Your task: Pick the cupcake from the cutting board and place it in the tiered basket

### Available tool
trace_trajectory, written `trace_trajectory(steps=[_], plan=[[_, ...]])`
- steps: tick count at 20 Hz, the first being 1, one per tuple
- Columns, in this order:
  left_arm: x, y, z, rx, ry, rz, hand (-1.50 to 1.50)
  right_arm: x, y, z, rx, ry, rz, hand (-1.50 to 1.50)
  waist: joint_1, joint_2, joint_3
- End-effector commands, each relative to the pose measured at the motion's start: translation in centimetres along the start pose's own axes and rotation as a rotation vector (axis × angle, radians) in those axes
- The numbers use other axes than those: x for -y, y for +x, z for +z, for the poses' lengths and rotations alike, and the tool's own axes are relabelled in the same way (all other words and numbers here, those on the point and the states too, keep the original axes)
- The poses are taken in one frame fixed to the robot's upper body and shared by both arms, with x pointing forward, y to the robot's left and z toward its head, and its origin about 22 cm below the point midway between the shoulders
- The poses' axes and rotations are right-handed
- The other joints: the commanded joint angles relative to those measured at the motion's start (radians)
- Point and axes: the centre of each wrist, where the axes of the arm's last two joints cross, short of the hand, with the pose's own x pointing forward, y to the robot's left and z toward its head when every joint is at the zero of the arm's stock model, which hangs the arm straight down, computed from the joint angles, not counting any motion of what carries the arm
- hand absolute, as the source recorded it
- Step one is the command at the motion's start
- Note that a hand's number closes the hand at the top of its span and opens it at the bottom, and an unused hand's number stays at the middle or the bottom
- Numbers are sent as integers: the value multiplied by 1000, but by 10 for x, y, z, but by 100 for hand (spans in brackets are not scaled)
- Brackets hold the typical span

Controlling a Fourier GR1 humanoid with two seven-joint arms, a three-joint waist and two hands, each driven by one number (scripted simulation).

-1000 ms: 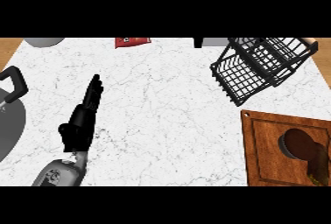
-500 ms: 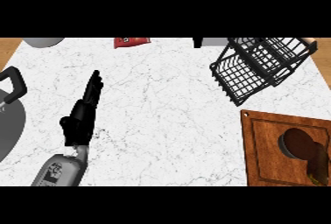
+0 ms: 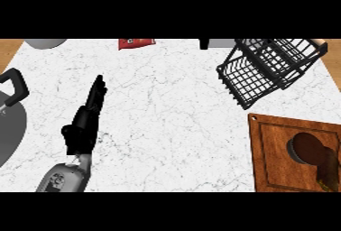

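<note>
**A dark round thing on the board, basket far away**

The left hand (image 3: 83,122) is over the white counter (image 3: 166,113) on the left side. Its fingers are straight and point to the far edge. It holds nothing. The grey arm comes in from the near edge.

The right hand does not show at all.

The wooden cutting board (image 3: 279,149) lies on the near right side. On it sits a dark brown round thing (image 3: 307,148). This may be the cupcake, but it is hard to tell. A brown bit (image 3: 328,170) lies next to it, close to the right edge.

The black wire tiered basket (image 3: 266,67) stands at the far right. It leans over. It is well apart from the round thing, with bare counter between the board and the basket.

A grey pan (image 3: 10,117) with a black handle sits at the left edge. A red thing (image 3: 135,43) lies at the far edge, and a grey round thing (image 3: 45,43) shows at the far left corner. A dark thing (image 3: 205,43) shows just left of the basket.
</note>
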Motion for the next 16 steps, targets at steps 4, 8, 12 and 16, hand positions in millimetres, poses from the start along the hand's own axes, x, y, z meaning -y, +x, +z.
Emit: trace_trajectory(steps=[4,8,12,16], plan=[[15,-7,19,5,3,-2,0,-24,17,-16,-3,-68,57,-150,3,0,0],[-28,-9,12,-7,3,-13,0,-17,-15,-13,-112,-75,19,-150,-1,-1,-1],[-3,-10,16,1,0,7,0,-16,-31,-27,-108,-58,3,-150,0,0,0],[4,-12,15,-15,-3,-11,0,-29,-32,-30,-95,-18,-37,-150,-2,0,-1]])
